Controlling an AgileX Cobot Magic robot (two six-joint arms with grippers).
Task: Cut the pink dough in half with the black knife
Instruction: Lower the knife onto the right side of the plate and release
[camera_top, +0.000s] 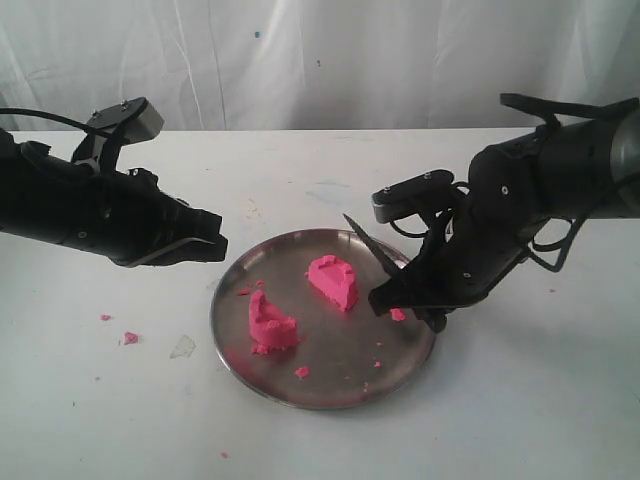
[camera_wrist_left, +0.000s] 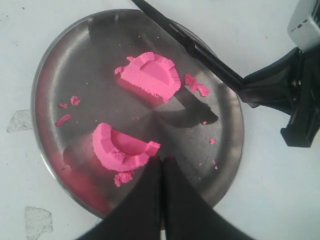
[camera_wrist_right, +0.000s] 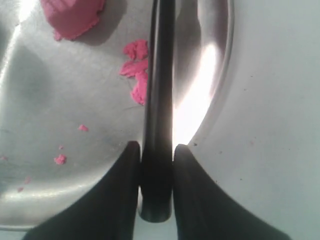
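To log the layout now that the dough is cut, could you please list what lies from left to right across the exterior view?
First pink crumbs on the table, clear scrap, nearer pink dough half, farther pink dough half, black knife, right tool gripping it. The left tool and steel plate span several, so omitted.

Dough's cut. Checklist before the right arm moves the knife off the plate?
1. Cut: bright pink dough in two separate halves on round steel plate: ok.
2. Grip: long slim black knife clamped in right gripper: ok.
3. Blade clear of both halves: ok.
4. Left gripper shut, empty: ok.
5. Dough stuck on blade: none seen.
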